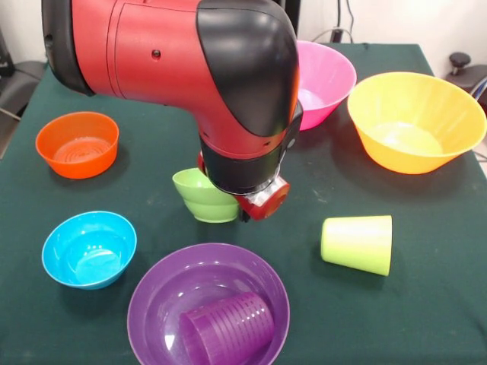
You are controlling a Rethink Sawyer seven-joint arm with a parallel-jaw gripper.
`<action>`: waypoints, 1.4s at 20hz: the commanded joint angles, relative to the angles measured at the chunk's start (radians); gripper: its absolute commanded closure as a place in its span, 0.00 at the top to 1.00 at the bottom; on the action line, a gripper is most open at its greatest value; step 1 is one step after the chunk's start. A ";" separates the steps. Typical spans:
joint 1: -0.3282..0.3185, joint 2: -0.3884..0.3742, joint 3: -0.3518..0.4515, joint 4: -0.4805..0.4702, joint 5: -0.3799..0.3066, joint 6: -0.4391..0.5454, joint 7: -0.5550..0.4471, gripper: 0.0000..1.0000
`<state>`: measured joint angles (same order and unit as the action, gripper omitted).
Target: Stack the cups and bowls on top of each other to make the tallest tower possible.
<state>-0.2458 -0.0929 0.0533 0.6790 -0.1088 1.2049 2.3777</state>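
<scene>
My red and black arm reaches down over the middle of the table. Its gripper (pixel 257 205) end sits right beside a small green bowl (pixel 196 195), which is tilted and partly hidden behind the wrist. The arm hides how the gripper stands. An orange bowl (pixel 77 143) sits upright at the left, with a blue bowl (pixel 89 248) nearer the front. A wide purple bowl (pixel 152 285) at the front holds a purple cup (pixel 226 327) lying on its side. A lime green cup (pixel 358 243) lies on its side at the right. No tower shows.
A large pink bowl (pixel 327 76) and a large yellow bowl (pixel 415 122) stand upright at the back right. Dark green cloth (pixel 426 304) covers the table. The arm's bulk blocks the view of the table's centre back.
</scene>
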 commanded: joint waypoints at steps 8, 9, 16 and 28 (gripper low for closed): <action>-0.005 -0.026 0.047 0.061 0.006 0.129 -0.085 1.00; -0.007 -0.029 0.049 0.068 0.009 0.125 -0.084 1.00; -0.011 -0.038 0.050 0.085 0.018 0.126 -0.077 1.00; -0.055 -0.246 -0.009 0.212 -0.023 0.299 -0.215 1.00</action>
<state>-0.2617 -0.2109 0.0359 0.7635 -0.1007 1.3311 2.3777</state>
